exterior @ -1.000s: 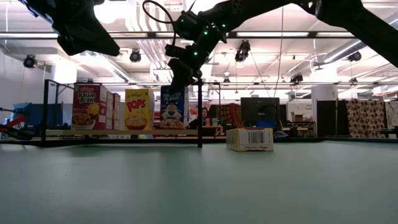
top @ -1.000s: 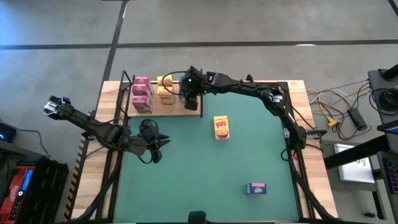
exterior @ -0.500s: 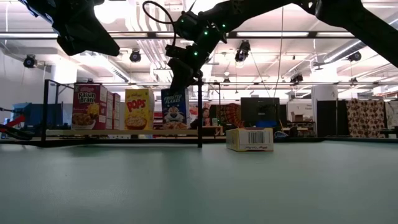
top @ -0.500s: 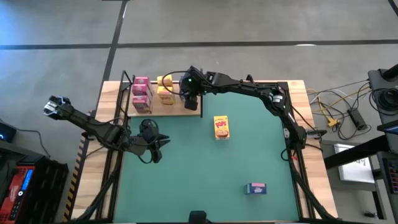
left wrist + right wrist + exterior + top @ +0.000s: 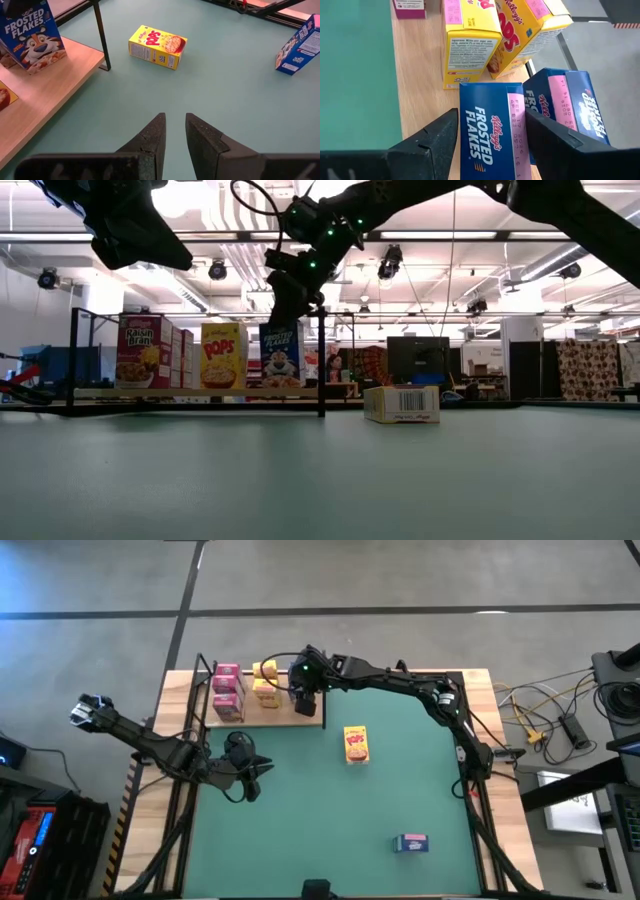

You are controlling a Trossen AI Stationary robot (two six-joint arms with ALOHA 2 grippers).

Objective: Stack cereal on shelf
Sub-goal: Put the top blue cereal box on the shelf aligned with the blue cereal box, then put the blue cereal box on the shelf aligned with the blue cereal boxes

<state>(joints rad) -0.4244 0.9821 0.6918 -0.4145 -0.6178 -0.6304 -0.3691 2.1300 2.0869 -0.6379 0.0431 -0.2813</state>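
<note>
The shelf (image 5: 312, 720), a light-wood board with black posts, sits at the table's far left. On it stand pink cereal boxes (image 5: 227, 690), yellow ones (image 5: 265, 688) and a blue Frosted Flakes box (image 5: 281, 355), upright on its bottom. My right gripper (image 5: 492, 114) hovers over that blue box (image 5: 487, 135), open, one finger close beside each of its sides. A second blue box (image 5: 570, 107) stands right behind it. My left gripper (image 5: 175, 120) hangs shut over the mat near the shelf's near edge, holding nothing.
A yellow Pops box (image 5: 356, 744) lies flat on the green mat (image 5: 300, 830) just right of the shelf. A blue box (image 5: 411, 843) lies near the table's near right. A black corner post (image 5: 100, 35) stands at the shelf's near right corner.
</note>
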